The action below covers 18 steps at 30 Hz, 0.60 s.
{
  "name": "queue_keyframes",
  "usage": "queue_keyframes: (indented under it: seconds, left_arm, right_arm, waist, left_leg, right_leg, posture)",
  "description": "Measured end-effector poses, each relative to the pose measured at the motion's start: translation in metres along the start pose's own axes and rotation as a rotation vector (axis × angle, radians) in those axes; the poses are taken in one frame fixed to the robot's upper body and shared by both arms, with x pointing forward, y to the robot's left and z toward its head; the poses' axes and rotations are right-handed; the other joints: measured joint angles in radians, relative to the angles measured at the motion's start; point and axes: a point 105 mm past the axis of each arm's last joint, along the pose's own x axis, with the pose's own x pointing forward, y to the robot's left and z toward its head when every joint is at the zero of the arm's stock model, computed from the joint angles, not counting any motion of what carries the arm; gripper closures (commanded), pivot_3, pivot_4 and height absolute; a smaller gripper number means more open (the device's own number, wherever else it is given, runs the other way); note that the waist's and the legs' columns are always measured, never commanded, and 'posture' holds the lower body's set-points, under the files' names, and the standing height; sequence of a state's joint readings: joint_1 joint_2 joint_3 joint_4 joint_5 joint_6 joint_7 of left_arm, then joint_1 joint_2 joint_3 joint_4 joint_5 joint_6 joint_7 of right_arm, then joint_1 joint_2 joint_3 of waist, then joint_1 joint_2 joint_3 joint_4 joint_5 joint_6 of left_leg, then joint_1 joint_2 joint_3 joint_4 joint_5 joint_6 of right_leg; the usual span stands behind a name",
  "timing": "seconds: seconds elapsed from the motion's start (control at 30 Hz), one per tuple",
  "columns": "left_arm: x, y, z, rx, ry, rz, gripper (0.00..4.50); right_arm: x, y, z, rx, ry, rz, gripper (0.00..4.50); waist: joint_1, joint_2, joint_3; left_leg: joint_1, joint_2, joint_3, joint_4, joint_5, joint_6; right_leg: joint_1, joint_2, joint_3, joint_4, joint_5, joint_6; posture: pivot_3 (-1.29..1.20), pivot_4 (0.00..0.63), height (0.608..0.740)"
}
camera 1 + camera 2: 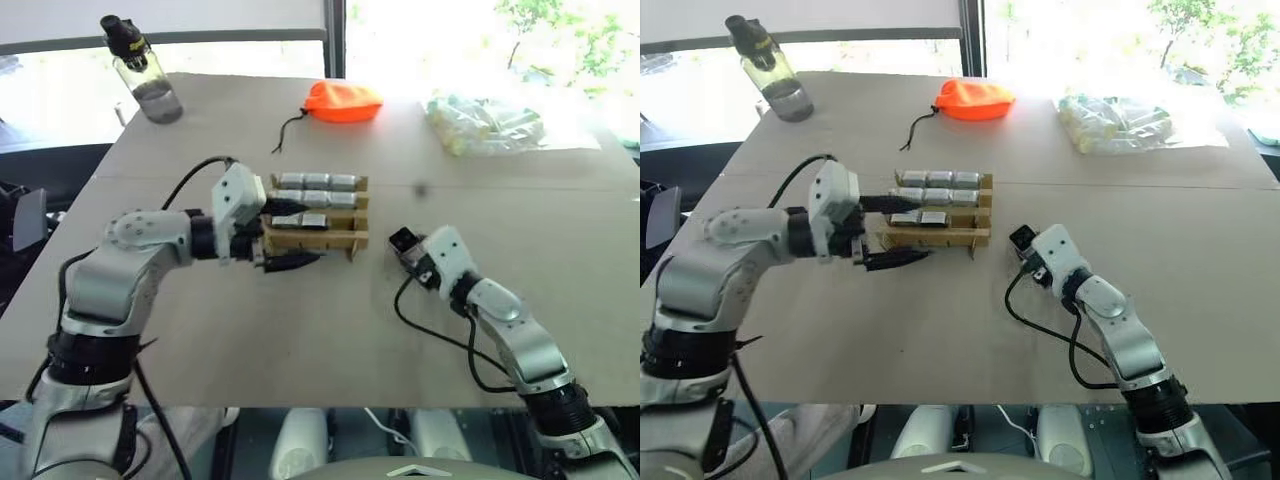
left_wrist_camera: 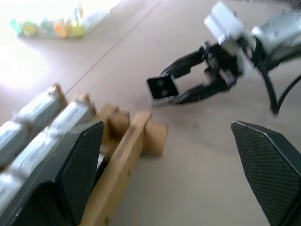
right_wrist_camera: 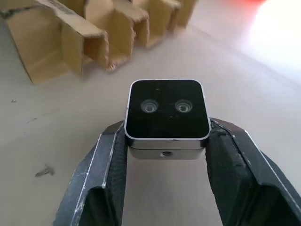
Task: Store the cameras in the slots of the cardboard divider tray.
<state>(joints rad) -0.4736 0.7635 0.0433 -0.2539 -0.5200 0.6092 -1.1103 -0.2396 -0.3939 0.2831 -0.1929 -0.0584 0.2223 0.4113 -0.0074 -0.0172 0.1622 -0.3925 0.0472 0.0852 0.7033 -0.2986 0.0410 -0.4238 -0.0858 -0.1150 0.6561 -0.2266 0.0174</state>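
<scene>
The cardboard divider tray [image 1: 322, 241] sits mid-table, with several silver-grey cameras [image 1: 318, 181] lying in its far rows. My left gripper [image 1: 298, 233] is open at the tray's left end, one finger over the slats and the other along its near side. Right of the tray, my right gripper [image 1: 405, 243] is shut on a camera [image 3: 168, 110], a small silver block whose black face with two small lenses points upward. The left wrist view shows that camera [image 2: 162, 87] clamped in the right gripper [image 2: 176, 84], just above the table and apart from the tray [image 2: 124, 150].
An orange fabric pouch [image 1: 342, 101] with a black cord lies behind the tray. A clear bag of pale tubes [image 1: 485, 122] rests at the back right. A water bottle [image 1: 140, 70] stands at the back left corner. Black cables trail from both wrists.
</scene>
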Motion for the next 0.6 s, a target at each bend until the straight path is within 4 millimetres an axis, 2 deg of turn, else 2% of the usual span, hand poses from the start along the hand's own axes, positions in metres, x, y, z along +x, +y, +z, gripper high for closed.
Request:
queue_keyframes:
  seconds: [0.03,0.13,0.27,0.47,0.6]
  left_arm:
    - [0.002,-0.001,0.001,-0.001,-0.004,-0.012,0.00]
    - [0.008,0.009,0.008,0.024,0.016,-0.021,0.00]
    - [0.007,0.017,0.012,0.065,0.071,-0.086,0.00]
    - [0.007,0.030,0.012,0.075,0.126,-0.150,0.00]
    - [0.009,0.035,0.011,0.091,0.145,-0.171,0.00]
  right_arm:
    - [0.001,0.000,0.007,-0.092,-0.032,0.009,2.66]
    - [0.004,-0.006,0.022,-0.524,-0.104,0.047,2.66]
    - [0.010,-0.009,0.043,-0.916,-0.236,0.109,2.66]
    - [0.025,0.008,0.064,-1.167,-0.409,0.232,2.66]
    - [0.033,0.008,0.078,-1.214,-0.471,0.237,2.66]
  waist:
    - [-0.002,0.000,0.000]
    - [-0.004,0.000,0.000]
    - [-0.007,0.000,0.000]
    - [-0.006,0.000,0.000]
    - [-0.004,0.000,0.000]
  left_leg:
    - [0.000,0.000,0.000,0.000,0.000,0.000]
    - [0.000,0.000,0.001,-0.001,0.000,0.000]
    - [0.002,0.000,0.003,-0.001,0.000,-0.001]
    - [-0.001,0.000,0.009,-0.001,0.001,-0.001]
    - [-0.001,0.000,0.010,-0.001,0.001,-0.001]
  right_leg:
    - [0.000,0.000,0.000,0.000,0.000,0.000]
    - [-0.001,0.000,0.000,0.001,0.000,0.000]
    - [-0.001,0.000,0.002,0.000,0.000,0.000]
    - [-0.002,0.000,0.001,0.000,0.000,0.000]
    - [-0.003,0.000,0.001,-0.001,0.000,0.000]
  posture:
    - [0.00,0.150,0.726]
    - [0.00,0.150,0.726]
    - [0.00,0.150,0.726]
    - [0.00,0.150,0.726]
    - [0.00,0.150,0.726]
